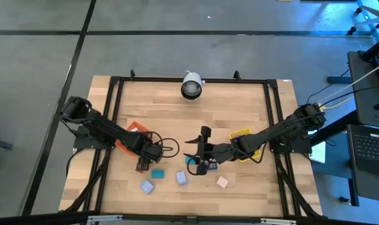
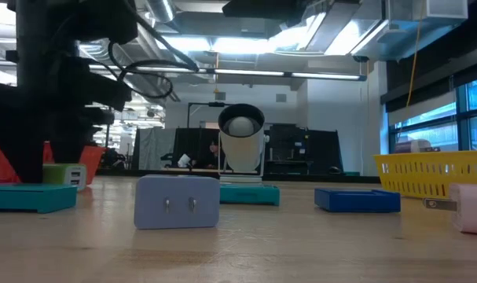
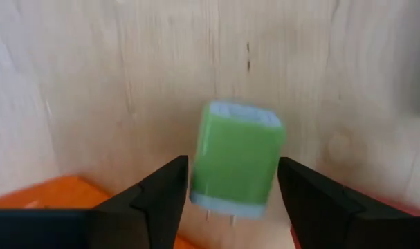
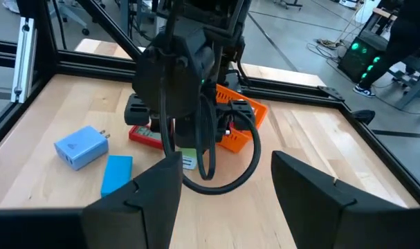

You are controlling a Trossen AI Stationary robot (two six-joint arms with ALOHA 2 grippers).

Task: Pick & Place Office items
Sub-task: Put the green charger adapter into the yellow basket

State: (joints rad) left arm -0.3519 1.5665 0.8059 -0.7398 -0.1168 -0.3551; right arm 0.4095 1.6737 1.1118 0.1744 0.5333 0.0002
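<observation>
Green block (image 3: 236, 160) between left gripper (image 3: 230, 207) fingers, spread wide, not clamped, beside orange tray (image 1: 134, 127). Right gripper (image 4: 223, 197) angled well above table (image 1: 239, 106), fingers parted, empty.

In the high view the left arm reaches from the left edge toward lower centre, its left gripper (image 1: 143, 164) pointing down with fingers (image 3: 161, 197) spread apart. The right arm stretches in from the right, the right gripper (image 1: 200, 164) near centre, fingers (image 4: 154, 190) parted.
</observation>
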